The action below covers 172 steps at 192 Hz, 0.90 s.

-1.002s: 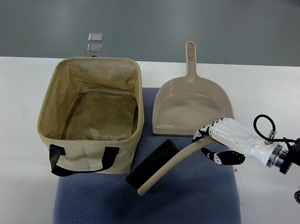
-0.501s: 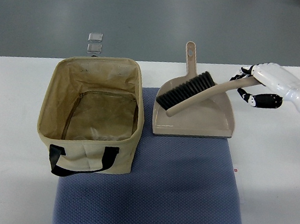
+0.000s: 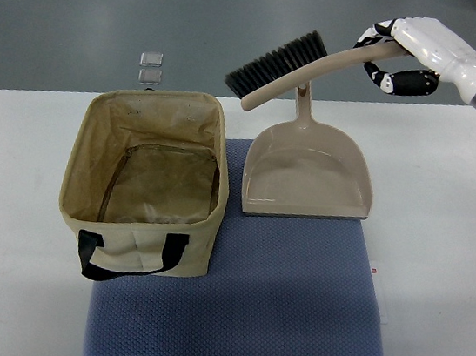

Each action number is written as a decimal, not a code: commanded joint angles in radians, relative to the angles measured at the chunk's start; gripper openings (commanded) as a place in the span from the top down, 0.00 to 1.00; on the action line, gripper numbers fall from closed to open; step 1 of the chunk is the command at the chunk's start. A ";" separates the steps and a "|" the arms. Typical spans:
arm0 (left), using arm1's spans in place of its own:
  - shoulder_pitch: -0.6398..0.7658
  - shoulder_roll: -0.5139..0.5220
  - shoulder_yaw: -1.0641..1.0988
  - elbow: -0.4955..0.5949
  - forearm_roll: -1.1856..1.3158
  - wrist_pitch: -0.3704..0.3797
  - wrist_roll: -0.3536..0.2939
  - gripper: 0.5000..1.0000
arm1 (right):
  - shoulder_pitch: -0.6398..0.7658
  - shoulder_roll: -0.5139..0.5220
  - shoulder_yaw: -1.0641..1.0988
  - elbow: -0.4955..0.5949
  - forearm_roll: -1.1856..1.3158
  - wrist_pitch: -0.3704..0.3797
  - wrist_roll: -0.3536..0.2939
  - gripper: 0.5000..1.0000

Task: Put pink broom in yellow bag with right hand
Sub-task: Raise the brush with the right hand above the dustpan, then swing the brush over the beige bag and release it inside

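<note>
My right hand [image 3: 393, 54] is raised at the upper right, shut on the curved handle of the beige-pink broom [image 3: 298, 67]. The broom hangs in the air, its black bristles [image 3: 272, 62] pointing left above the far table edge, over the dustpan's handle. The open yellow fabric bag [image 3: 145, 180] with black straps stands on the left of the table, empty inside. The broom head is to the upper right of the bag, apart from it. My left arm does not show.
A beige dustpan [image 3: 307, 170] lies on the blue mat [image 3: 265, 304] right of the bag. The white table [image 3: 3, 226] ends near the bottom and right edges. Two small clear blocks [image 3: 151, 68] sit beyond the bag on the floor side.
My right hand has lifted the broom from the mat, carried it up over the dustpan, and now holds it higher and further left, bristles past the table's far edge.
</note>
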 commanded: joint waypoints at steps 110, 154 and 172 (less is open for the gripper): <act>0.000 0.000 0.000 0.000 0.000 0.000 0.001 0.00 | -0.015 0.196 0.010 0.007 -0.054 0.029 0.033 0.17; 0.000 0.000 0.000 0.000 0.000 0.000 0.001 0.00 | -0.041 0.151 0.015 0.004 0.142 0.044 0.020 0.17; 0.000 0.000 0.000 0.000 0.000 0.000 0.001 0.00 | -0.042 0.125 0.018 -0.007 0.305 0.058 0.017 0.17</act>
